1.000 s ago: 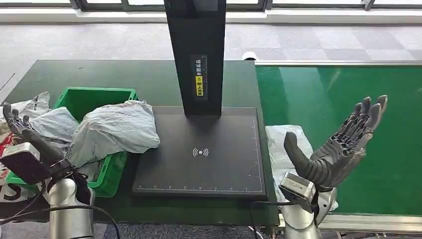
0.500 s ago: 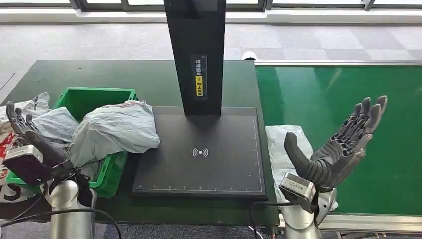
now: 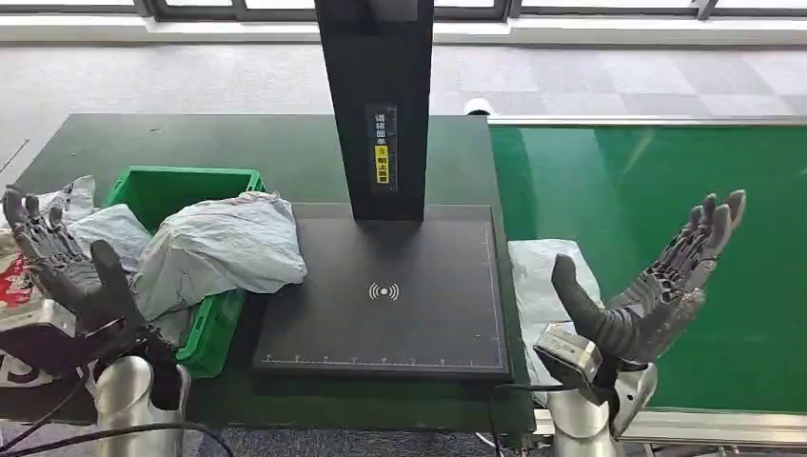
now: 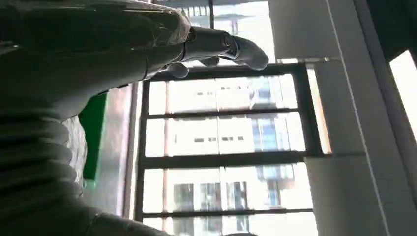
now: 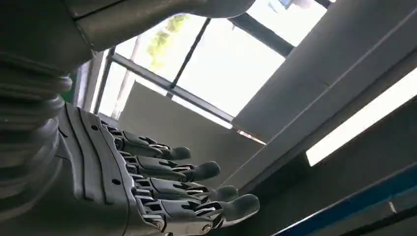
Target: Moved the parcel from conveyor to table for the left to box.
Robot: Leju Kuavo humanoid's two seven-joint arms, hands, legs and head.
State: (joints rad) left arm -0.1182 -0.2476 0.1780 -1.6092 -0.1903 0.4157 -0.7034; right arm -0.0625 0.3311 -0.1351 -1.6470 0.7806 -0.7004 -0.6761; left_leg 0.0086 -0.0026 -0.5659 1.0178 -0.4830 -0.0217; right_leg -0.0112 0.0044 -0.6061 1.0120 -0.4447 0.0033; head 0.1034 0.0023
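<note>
A pale grey plastic parcel (image 3: 539, 282) lies at the near left end of the green conveyor (image 3: 657, 181), partly hidden behind my right hand. My right hand (image 3: 647, 290) hovers above it, palm up, fingers spread and empty; its fingers (image 5: 162, 189) show against the ceiling in the right wrist view. My left hand (image 3: 67, 271) is raised at the table's left end beside the green box (image 3: 181, 186), fingers apart and holding nothing. Its cover and thumb (image 4: 98, 54) show in the left wrist view. A crumpled grey parcel (image 3: 224, 243) lies over the box's right rim.
A black scanner pad (image 3: 385, 286) with a tall black post (image 3: 376, 105) sits mid-table between box and conveyor. More grey and white bags (image 3: 71, 205) lie at the table's left edge. The dark table (image 3: 238, 143) stretches behind the box.
My left hand has turned and lifted, so its palm and spread fingers now face up. My right hand has dropped slightly and shifted a little right.
</note>
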